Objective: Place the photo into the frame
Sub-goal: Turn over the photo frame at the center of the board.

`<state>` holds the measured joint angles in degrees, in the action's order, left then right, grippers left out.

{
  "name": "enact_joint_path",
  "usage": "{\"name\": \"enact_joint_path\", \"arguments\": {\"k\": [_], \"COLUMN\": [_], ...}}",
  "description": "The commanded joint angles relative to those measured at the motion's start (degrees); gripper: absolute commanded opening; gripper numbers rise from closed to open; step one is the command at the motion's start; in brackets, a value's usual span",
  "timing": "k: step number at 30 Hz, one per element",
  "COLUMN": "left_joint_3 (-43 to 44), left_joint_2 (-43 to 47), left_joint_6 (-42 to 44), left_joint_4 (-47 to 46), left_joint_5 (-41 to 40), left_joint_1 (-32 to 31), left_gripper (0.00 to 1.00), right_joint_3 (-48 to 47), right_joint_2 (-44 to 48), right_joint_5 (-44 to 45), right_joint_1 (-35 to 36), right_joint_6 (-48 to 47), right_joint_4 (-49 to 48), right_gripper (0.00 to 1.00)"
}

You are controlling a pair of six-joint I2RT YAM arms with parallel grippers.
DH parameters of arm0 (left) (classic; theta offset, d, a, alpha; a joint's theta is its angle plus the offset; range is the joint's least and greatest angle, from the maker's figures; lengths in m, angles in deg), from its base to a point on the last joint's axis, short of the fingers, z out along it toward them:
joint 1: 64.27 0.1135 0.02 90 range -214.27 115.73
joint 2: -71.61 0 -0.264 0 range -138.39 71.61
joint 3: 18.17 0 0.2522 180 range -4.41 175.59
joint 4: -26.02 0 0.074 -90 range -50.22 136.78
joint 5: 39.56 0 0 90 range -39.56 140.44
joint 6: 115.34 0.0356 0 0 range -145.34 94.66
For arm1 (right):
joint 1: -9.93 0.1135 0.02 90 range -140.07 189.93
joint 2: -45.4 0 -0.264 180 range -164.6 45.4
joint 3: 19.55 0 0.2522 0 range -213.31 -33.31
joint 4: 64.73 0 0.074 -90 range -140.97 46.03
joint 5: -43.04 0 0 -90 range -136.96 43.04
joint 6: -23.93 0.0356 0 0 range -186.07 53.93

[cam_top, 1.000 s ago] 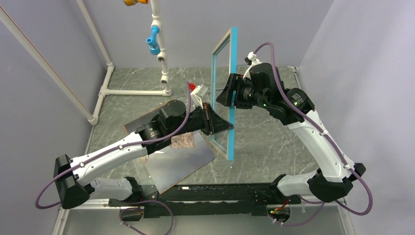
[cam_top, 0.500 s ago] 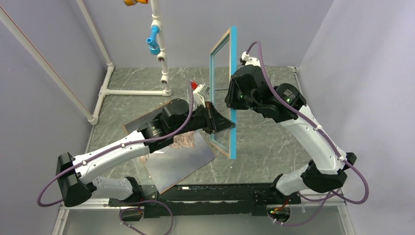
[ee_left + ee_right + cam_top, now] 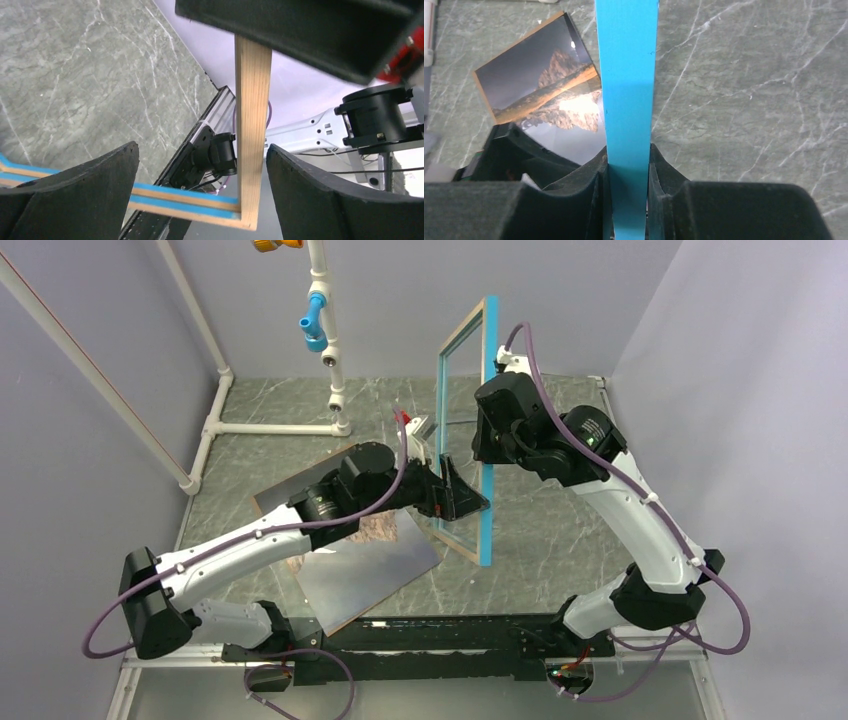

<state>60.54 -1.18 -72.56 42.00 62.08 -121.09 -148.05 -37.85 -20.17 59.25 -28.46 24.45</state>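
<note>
Well, frame (image 3: 487,522) in right hand (image 3: 627,167).

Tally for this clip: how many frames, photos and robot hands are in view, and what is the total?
frame: 1
photo: 1
hands: 2 (left hand, right hand)
Total: 4

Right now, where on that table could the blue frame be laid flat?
Bare marble lies right of the upright frame, and at the back beside the white pipe stand. The left is crowded: photo under the left arm.
</note>
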Motion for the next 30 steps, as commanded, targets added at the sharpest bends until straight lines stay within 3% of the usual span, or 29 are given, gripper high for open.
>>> {"name": "enact_joint_path", "arguments": {"k": [1,8,20,24,30], "left_joint_3": [-1.6,-1.5,0.7,0.6,-1.9], "left_joint_2": [5.2,10.4,10.4,9.1,6.0], "left_joint_6": [3.7,6.7,8.4,8.6,9.4], "left_joint_4": [-1.3,6.8,15.6,18.8,22.8], "left_joint_5": [-1.6,-7.9,-12.8,-14.0,-17.9], "left_joint_1": [0.0,0.0,0.2,1.6,4.0], "left_gripper": [0.99,0.99,0.99,0.99,0.94], "right_joint_3": [-2.3,4.5,10.6,12.1,16.9], "right_joint_2": [1.6,4.7,5.9,5.0,5.9], "right_joint_5": [1.6,-17.2,-34.9,-35.8,-24.6], "right_joint_1": [-2.7,-15.9,-32.3,-35.8,-36.2], "right_joint_6": [-4.3,-10.3,-16.8,-18.8,-18.8], "right_joint_4": [0.5,-4.8,-3.8,-2.2,-1.4], "right_gripper": [0.00,0.00,0.00,0.00,0.00]}}
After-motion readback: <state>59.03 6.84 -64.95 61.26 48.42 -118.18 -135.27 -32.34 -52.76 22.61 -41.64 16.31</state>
